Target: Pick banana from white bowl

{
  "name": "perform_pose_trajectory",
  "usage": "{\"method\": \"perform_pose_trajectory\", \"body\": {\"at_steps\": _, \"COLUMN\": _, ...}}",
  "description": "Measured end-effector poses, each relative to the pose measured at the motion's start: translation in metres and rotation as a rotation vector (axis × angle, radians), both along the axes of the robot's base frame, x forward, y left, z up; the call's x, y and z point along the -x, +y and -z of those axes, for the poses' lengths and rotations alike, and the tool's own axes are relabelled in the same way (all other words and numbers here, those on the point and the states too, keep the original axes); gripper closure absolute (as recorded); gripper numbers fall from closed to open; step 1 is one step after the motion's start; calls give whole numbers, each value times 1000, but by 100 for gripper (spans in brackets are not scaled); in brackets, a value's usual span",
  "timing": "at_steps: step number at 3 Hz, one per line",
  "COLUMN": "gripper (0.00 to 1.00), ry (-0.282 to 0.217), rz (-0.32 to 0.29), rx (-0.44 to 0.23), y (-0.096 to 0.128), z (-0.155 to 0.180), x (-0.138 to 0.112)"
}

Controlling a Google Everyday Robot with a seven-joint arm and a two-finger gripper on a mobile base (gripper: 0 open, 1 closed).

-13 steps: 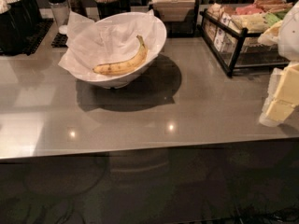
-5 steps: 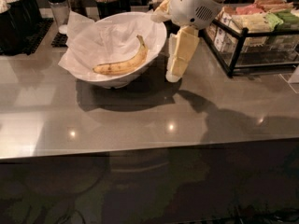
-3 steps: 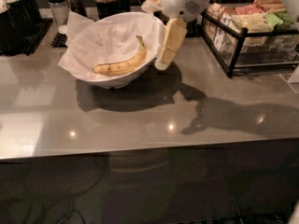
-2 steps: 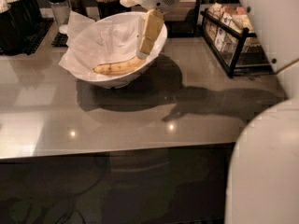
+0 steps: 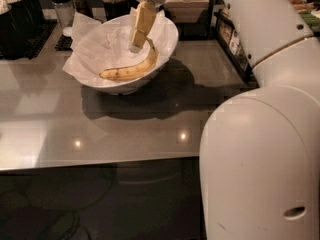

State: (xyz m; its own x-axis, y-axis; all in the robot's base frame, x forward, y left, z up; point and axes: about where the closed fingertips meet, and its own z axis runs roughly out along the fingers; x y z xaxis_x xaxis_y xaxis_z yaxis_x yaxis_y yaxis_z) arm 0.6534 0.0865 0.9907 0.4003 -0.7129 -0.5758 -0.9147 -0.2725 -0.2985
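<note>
The banana [image 5: 128,71] is yellow with brown speckles and lies curved along the near inner side of the white bowl [image 5: 169,33], on the crumpled white paper [image 5: 100,44] that lines it. The bowl stands on the grey counter at the back centre. My gripper [image 5: 136,46] points down into the bowl, its tip just above the banana's right half, near the stem end [image 5: 150,45]. Nothing shows in its grasp.
My white arm [image 5: 260,149] fills the right foreground and hides that part of the counter. Dark cups [image 5: 20,14] and a shaker [image 5: 61,4] stand at the back left. A napkin box [image 5: 186,6] is behind the bowl and a black wire basket [image 5: 231,34] is to its right.
The gripper has swung left from beside the bowl's right rim to above its inside, over the banana. The arm now covers the right side. The banana and the bowl have not moved.
</note>
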Motion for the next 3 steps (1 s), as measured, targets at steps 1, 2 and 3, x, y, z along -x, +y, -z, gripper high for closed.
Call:
{"method": "perform_pose_trajectory", "body": {"at_steps": 1, "gripper": 19, "ry": 0, "rz": 0, "rx": 0, "y": 0, "z": 0, "x": 0}}
{"method": "perform_pose_trajectory", "body": {"at_steps": 2, "gripper": 26, "ry": 32, "rz": 19, "rx": -12, "y": 1, "z": 17, "x": -7}}
{"method": "perform_pose_trajectory", "body": {"at_steps": 3, "gripper": 19, "ry": 102, "rz": 29, "rx": 10, "y": -1, "z": 49, "x": -13}}
